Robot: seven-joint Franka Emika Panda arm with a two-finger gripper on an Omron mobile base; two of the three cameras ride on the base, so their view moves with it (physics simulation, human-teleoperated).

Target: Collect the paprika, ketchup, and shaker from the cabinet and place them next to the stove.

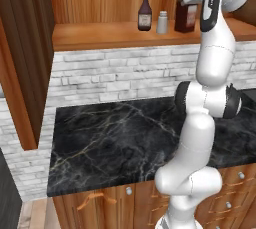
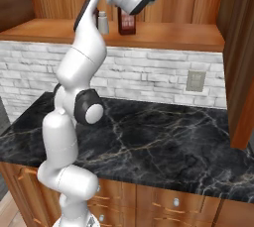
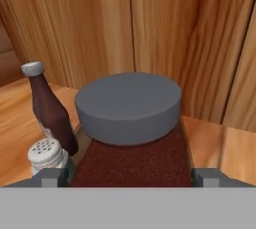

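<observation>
In the hand view the paprika (image 3: 135, 160), a wide reddish-brown jar with a grey cap, stands right in front of my gripper (image 3: 131, 177). The gripper is open, with one fingertip low on each side of the jar. To the jar's left stand the ketchup (image 3: 49, 110), a slim dark bottle, and the small pale shaker (image 3: 46, 154). All three stand on the cabinet (image 1: 100, 35) shelf, in the order ketchup (image 1: 144, 13), shaker (image 1: 162, 22), paprika (image 1: 186, 18). My arm partly covers the paprika (image 2: 127, 23) from both sides.
Below the shelf a white brick wall drops to a black marble counter (image 1: 125, 138). Open cabinet doors stand out at the left (image 1: 20, 48) and right (image 2: 240, 47). A wall outlet (image 2: 195, 81) sits on the bricks. Drawers with handles (image 1: 95, 199) lie under the counter.
</observation>
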